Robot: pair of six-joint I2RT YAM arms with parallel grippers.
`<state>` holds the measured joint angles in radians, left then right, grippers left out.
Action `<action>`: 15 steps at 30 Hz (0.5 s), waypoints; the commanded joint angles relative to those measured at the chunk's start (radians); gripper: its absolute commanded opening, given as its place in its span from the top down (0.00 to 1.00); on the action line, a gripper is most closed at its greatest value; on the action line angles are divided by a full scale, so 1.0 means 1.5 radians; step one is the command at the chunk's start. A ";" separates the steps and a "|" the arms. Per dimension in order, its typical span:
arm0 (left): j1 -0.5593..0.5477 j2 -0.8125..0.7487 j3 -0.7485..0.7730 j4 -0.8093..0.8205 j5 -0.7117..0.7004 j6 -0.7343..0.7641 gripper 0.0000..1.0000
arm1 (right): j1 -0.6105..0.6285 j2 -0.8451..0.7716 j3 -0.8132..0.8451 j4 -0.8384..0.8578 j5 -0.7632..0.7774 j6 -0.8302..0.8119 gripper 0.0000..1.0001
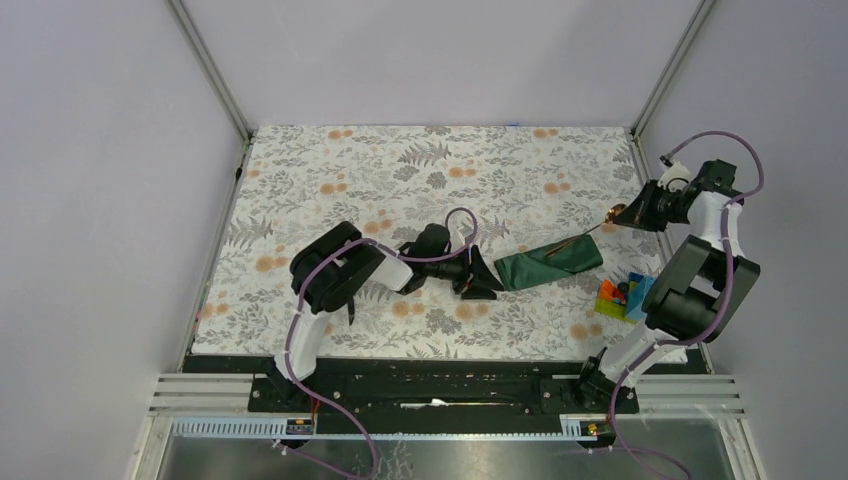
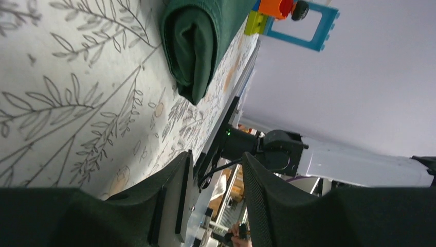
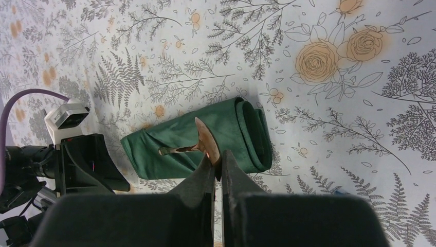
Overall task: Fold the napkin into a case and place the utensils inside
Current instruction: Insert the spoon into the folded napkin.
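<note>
One copper spoon [image 3: 204, 140] is pinched in the right pincer [image 3: 217, 159] over the folded dark green case [image 3: 149, 160]; left pincer [image 2: 216, 159] is spread

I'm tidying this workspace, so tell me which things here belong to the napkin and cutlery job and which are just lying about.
Job:
green napkin, folded into a pouch
copper spoon, pinched in the right gripper

Lying about:
toy blocks
floral tablecloth
</note>
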<state>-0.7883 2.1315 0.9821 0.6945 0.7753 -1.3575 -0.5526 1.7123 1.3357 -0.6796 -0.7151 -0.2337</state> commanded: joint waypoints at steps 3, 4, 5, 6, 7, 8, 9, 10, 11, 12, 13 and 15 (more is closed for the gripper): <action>-0.006 0.008 0.022 0.051 -0.053 -0.021 0.56 | -0.001 -0.003 -0.002 0.007 0.022 -0.007 1.00; -0.006 0.010 0.026 0.047 -0.054 -0.020 0.56 | -0.002 -0.001 -0.003 0.006 0.023 -0.006 1.00; -0.007 0.012 0.028 0.046 -0.054 -0.021 0.55 | -0.001 0.003 -0.004 0.007 0.021 -0.005 1.00; -0.007 0.014 0.030 0.047 -0.055 -0.023 0.55 | -0.001 0.005 -0.006 0.008 0.022 -0.005 1.00; -0.008 0.017 0.031 0.049 -0.057 -0.025 0.55 | -0.001 0.008 -0.008 0.010 0.021 -0.004 1.00; -0.008 0.020 0.031 0.049 -0.058 -0.026 0.56 | -0.001 0.010 -0.011 0.014 0.019 -0.003 1.00; -0.008 0.023 0.032 0.049 -0.059 -0.027 0.56 | -0.001 0.011 -0.015 0.020 0.016 0.003 1.00; -0.008 0.027 0.033 0.051 -0.060 -0.029 0.56 | -0.001 0.012 -0.020 0.029 0.012 0.008 1.00; -0.008 0.031 0.035 0.053 -0.059 -0.031 0.57 | -0.001 0.011 -0.026 0.036 0.008 0.013 1.00; -0.008 0.034 0.036 0.058 -0.058 -0.035 0.57 | -0.001 0.012 -0.033 0.044 0.006 0.017 1.00; -0.009 0.037 0.035 0.067 -0.058 -0.042 0.57 | -0.002 0.013 -0.041 0.051 0.004 0.021 1.00; -0.009 0.041 0.036 0.077 -0.057 -0.050 0.58 | -0.001 0.014 -0.051 0.061 0.004 0.028 1.00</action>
<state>-0.7940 2.1757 1.0073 0.7235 0.7033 -1.4082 -0.5526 1.7260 1.2846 -0.6312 -0.6930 -0.2207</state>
